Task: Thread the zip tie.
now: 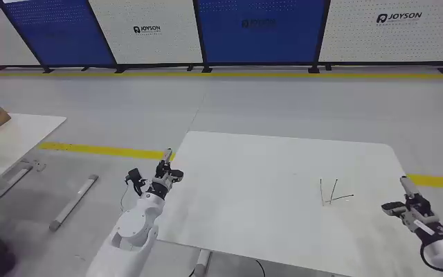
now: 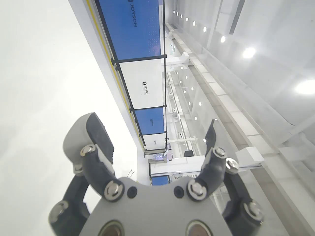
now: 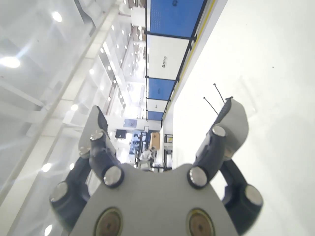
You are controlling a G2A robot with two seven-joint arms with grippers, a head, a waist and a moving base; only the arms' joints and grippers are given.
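Observation:
Thin black zip ties [image 1: 333, 194] lie close together on the right part of the white table [image 1: 263, 194]; two show in the right wrist view as zip ties [image 3: 212, 105] just beyond one fingertip. My right gripper [image 1: 405, 183] hovers at the table's right edge, a short way right of them, open and empty [image 3: 163, 114]. My left gripper [image 1: 167, 158] sits at the table's left edge, far from the ties, also open with nothing between its fingers [image 2: 155, 136]. Tiny tips of the zip ties [image 2: 131, 172] appear far off in the left wrist view.
The table's rounded corners and edges lie close to both arms. Another white table [image 1: 24, 135] stands to the left, with a grey floor and a yellow line [image 1: 104, 150] between. Blue and white panels [image 1: 263, 31] wall off the back.

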